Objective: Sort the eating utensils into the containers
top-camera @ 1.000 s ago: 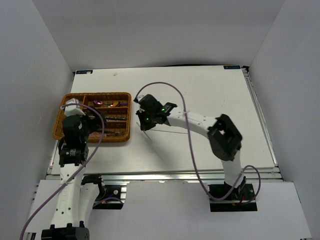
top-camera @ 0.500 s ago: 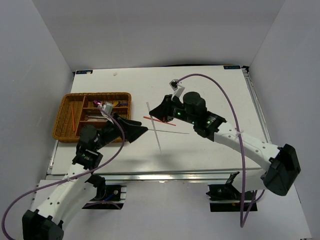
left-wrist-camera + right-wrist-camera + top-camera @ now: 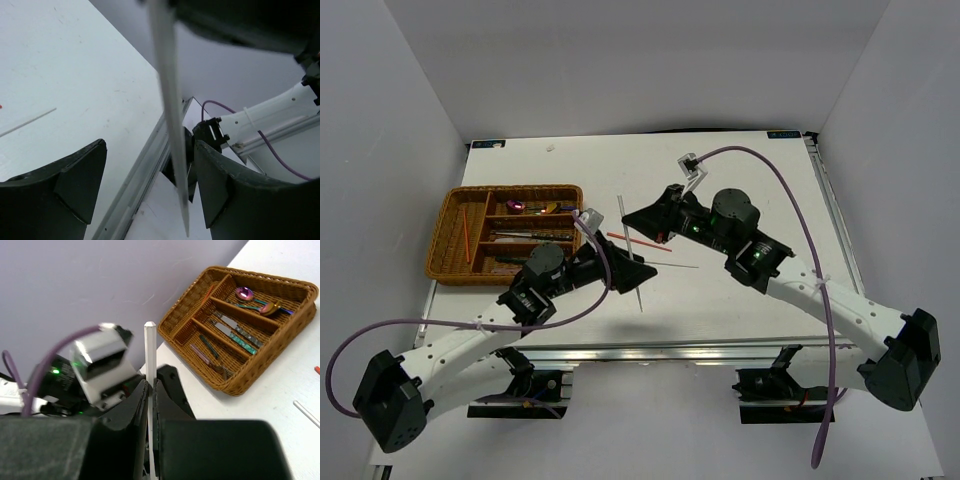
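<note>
Right end effector stretched leftward, clamped on silver chopstick, left end effector stretched rightward, wide around its end

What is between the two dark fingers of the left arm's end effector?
A silver chopstick stands in the gap of the open left end effector, clear in the left wrist view. The right end effector is shut on it.

One woven wicker tray, and that's four compartments: one crosswise, three side by side. Red chopsticks, two: one red chopstick out on the table, the other red chopstick in the tray. Silver, two again: one silver chopstick, a second silver chopstick. Spoons: two, sharing a slot. The remaining two slots are too crowded to count.
</note>
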`<state>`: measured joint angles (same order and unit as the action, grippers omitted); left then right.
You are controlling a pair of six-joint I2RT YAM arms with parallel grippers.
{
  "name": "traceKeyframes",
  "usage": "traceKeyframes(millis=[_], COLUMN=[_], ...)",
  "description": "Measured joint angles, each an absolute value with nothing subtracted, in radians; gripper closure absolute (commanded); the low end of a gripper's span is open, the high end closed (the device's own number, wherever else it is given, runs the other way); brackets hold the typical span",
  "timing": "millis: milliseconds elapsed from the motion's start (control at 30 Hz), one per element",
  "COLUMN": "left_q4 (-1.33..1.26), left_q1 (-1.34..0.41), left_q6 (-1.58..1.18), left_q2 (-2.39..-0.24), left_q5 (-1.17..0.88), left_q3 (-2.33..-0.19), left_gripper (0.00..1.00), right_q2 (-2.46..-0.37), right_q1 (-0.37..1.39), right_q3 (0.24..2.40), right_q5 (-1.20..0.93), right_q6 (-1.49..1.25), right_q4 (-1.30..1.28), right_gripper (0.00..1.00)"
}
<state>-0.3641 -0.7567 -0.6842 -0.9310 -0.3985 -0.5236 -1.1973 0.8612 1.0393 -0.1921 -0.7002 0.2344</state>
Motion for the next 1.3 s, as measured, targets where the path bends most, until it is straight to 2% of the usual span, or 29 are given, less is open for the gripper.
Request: traceKeyframes(millis=[167,267,467,567,700,800,833,933,1067,1167,1233,1300], left_q4=[-0.34,-0.308,-0.268,-0.242,-0.21,-0.162,-0.132,-0.026,0.221,0.279,0.282,0.283], left_q1=[-0.757,-0.757,-0.757,-0.757,-0.757,-0.759,-0.763,-0.769,-0.765,-0.724,-0.625,-0.457], left_q6=[-0.656,-0.631,-0.599,-0.587,-0.58,-0.567,-0.556,-0.511,-0.373,-0.224,-0.107,-0.02], left_q2=[-0.902,-0.868,-0.854,-0.868,-0.889,-0.908,-0.913,-0.924,-0.981,-1.051,-1.126,-1.248], left_q5=[-0.349,-0.315,-0.264,-0.241,-0.209,-0.182,-0.166,-0.068,0.315,0.664,0.849,0.974], left_q3=[-0.561,-0.586,-0.605,-0.605,-0.616,-0.657,-0.678,-0.743,-0.92,-0.978,-0.997,-1.031], left_gripper=[0.17,0.2,0.47,0.66,1.0,1.0,1.0,1.0,1.0,1.0,1.0,1.0], right_q2=[-1.195,-1.191,-1.184,-1.183,-1.182,-1.179,-1.179,-1.178,-1.191,-1.161,-1.109,-1.058], right_q1=[0.861,0.861,0.86,0.86,0.858,0.852,0.849,0.842,0.795,0.681,0.613,0.584], right_q3=[1.014,1.0,0.981,0.981,0.981,0.98,0.98,0.991,1.075,1.058,0.989,0.926], right_q5=[-0.172,-0.163,-0.161,-0.167,-0.173,-0.167,-0.166,-0.162,-0.093,-0.067,-0.067,-0.071], right_q6=[-0.695,-0.692,-0.692,-0.691,-0.672,-0.659,-0.65,-0.62,-0.551,-0.517,-0.501,-0.476], right_q4=[0.226,0.228,0.233,0.236,0.237,0.243,0.247,0.205,-0.014,-0.088,-0.102,-0.146], right_gripper=[1.0,1.0,1.0,1.0,1.0,1.0,0.69,0.11,0.11,0.11,0.11,0.11])
